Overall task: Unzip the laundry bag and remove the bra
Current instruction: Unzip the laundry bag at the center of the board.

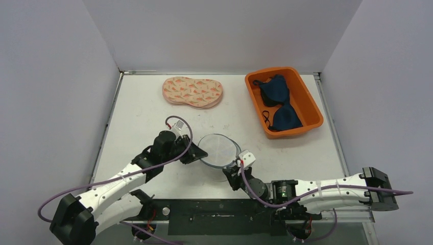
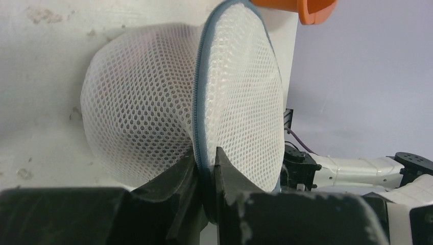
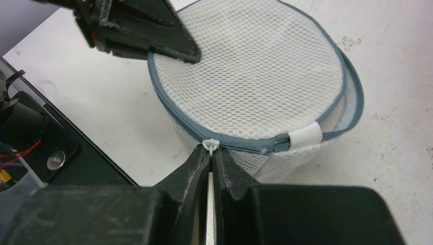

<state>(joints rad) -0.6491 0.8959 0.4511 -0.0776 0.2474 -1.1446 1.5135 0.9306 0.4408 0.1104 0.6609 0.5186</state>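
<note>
A round white mesh laundry bag with a blue-grey zipper rim stands at the table's near middle. My left gripper is shut on the bag's zipper seam at its left edge. My right gripper is shut on the white zipper pull at the bag's near side. A white fabric tab sits on the zipper to the right of the pull. The zipper line looks closed along the near rim. A navy bra lies in the orange bin. I cannot see what is inside the bag.
A pink patterned pad lies at the back middle of the table. The orange bin stands at the back right. The black base rail runs along the near edge. White walls close in the table on three sides.
</note>
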